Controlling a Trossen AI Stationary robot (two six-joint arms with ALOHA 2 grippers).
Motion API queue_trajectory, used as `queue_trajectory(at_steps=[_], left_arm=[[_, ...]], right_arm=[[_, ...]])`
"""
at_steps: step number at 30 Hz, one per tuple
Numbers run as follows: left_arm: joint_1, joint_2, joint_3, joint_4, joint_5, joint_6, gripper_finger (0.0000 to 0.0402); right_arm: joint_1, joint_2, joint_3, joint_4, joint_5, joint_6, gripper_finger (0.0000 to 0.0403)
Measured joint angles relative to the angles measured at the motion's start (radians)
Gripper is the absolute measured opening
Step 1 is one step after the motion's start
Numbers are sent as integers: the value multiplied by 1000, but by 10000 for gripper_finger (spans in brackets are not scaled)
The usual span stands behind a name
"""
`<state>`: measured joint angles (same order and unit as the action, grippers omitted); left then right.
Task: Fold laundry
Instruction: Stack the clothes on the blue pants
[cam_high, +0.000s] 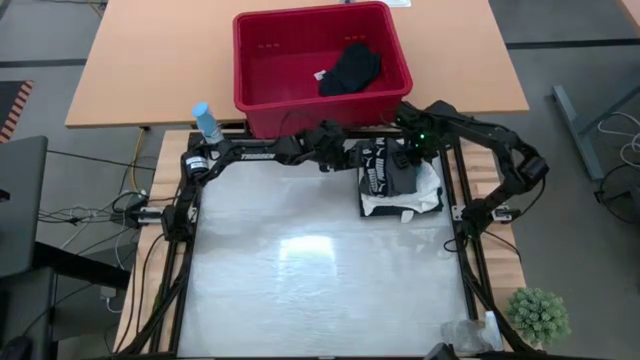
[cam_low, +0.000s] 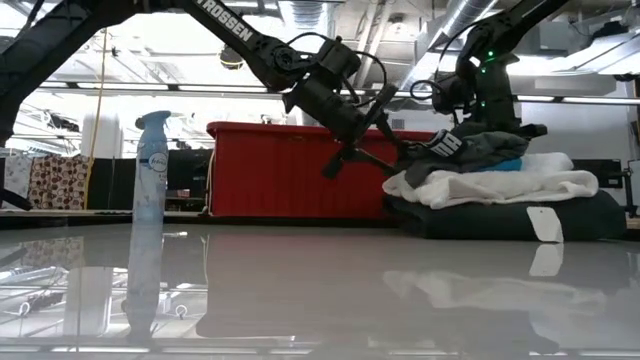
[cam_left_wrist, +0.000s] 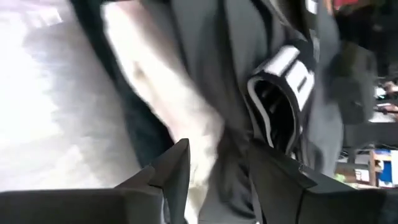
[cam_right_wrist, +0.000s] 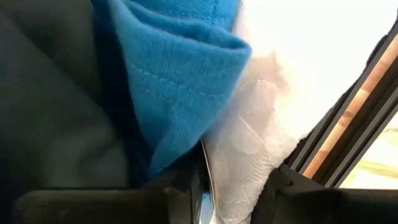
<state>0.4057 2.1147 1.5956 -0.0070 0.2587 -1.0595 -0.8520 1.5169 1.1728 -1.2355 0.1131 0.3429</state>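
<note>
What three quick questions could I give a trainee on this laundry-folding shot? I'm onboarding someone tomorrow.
1. True or false: the pile of folded garments sits at the far right of the table, near the red basket.
2. Which garment lies at the bottom of the pile in the low view: a) white lacy one, b) teal one, c) dark one?
3. What is left inside the basket?

Key
1. True. The left gripper and right gripper are both at the pile.
2. c, the dark garment, with the white one over it.
3. A black garment.
</note>
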Motion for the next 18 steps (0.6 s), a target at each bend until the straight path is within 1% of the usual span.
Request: queue_trajectory(at_steps=[3,6,12,14,18], left_arm=[[11,0,0,-35,32,8,153],[19,0,0,-56,67,65,154],[33,0,0,-65,77,72,155],[36,0,-1,-66,85,72,155],[40,0,-1,-64,134,98,155]], right_arm=[[-10,-1,2,-7,1,-5,112],[-26,-2,2,-10,2,-15,113],[-58,-4,2,-11,-25,-47,113],[-73,-22,2,-11,-24,-63,113],[-106,-90,3,0,-10,-64,113]])
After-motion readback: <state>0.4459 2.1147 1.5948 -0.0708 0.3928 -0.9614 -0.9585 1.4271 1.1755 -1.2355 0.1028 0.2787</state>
